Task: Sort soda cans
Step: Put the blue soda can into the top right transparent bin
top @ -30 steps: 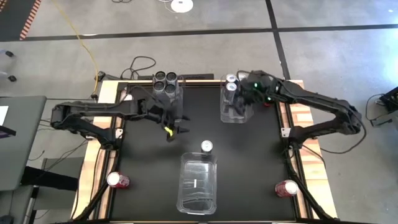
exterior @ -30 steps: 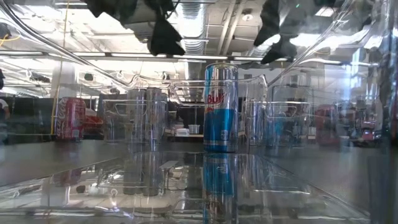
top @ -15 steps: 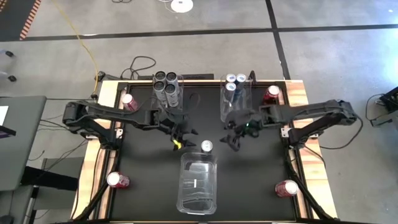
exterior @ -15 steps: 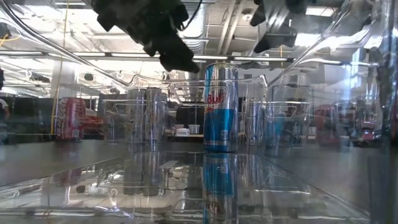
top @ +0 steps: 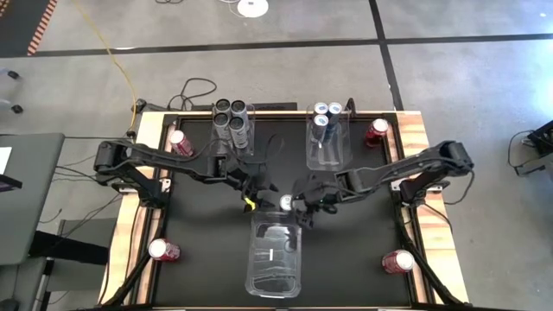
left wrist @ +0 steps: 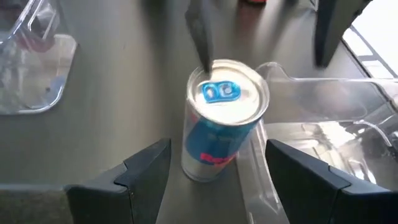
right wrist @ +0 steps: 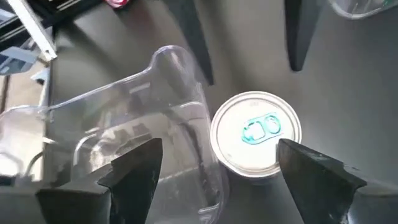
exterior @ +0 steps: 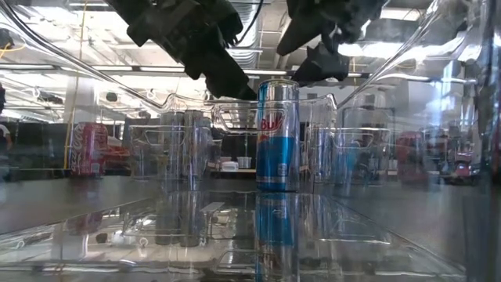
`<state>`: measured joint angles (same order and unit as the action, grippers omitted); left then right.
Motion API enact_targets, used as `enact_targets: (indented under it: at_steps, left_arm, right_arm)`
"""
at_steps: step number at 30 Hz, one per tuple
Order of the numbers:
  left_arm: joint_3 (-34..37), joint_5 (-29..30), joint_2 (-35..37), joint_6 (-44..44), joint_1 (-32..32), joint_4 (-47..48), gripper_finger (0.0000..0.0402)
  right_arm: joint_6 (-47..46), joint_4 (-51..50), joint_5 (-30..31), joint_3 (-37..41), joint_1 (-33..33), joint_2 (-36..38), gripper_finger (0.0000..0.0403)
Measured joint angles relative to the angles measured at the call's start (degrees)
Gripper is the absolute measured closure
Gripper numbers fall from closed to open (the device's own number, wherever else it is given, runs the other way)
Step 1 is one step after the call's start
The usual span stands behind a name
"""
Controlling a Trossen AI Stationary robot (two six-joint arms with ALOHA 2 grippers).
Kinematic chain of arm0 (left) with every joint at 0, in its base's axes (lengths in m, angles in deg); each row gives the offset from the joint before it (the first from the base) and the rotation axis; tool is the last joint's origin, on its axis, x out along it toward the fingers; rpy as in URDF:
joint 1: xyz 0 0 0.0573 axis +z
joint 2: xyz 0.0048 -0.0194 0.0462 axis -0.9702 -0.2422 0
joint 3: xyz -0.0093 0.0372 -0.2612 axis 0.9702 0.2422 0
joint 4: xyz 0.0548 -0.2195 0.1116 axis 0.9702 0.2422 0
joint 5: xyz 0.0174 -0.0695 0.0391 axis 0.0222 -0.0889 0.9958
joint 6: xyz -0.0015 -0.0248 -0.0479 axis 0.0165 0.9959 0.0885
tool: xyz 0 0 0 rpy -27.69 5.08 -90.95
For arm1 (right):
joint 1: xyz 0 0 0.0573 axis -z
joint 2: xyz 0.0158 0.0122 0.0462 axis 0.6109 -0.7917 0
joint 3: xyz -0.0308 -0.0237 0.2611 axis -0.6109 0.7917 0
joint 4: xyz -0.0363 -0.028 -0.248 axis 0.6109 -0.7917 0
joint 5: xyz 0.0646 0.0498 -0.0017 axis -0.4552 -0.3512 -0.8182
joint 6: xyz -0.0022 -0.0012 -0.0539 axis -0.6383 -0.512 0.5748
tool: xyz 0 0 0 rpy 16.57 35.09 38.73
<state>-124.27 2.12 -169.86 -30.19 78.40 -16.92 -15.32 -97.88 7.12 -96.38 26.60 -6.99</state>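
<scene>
A red can [top: 163, 250] stands at the table's [top: 199, 250] near left corner and another [top: 180, 142] at its far left edge, both well left of the lone blue can. The bin of four dark cans [top: 231, 116], all upright, sits beyond and left of the blue can. The left gripper [top: 253, 195] hangs just left of the blue can and above it, jaws partly open. The blue can [top: 287, 203] stands upright at mid-table, long axis vertical, tab end up, touching nothing but the table; the empty bin [top: 275, 255] lies just nearer than it. The right gripper [top: 304, 206] hovers just right of the can, jaws wide open and empty. Beyond and right, a bin [top: 327, 151] holds three upright blue cans [top: 325, 112]. Red cans stand at the far right [top: 377, 130] and near right [top: 397, 262] corners.
</scene>
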Motion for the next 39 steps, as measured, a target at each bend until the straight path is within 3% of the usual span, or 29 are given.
enact_targets:
  at_steps: [15,24,39]
  left_arm:
    - [0.0,0.2,0.0,-0.2,0.0,-1.7,0.0146]
    - [0.0,0.1,0.0,0.5,0.0,-1.4,0.0146]
    - [0.0,0.1,0.0,0.5,0.3,-1.5,0.0146]
  right_arm:
    - [-6.6,0.1,1.0,-0.2,0.7,0.1,0.0023]
    - [0.6,-8.1,11.8,-4.7,-0.2,3.1,0.0022]
    - [5.8,-6.3,9.2,-4.6,-0.1,-0.9,0.0022]
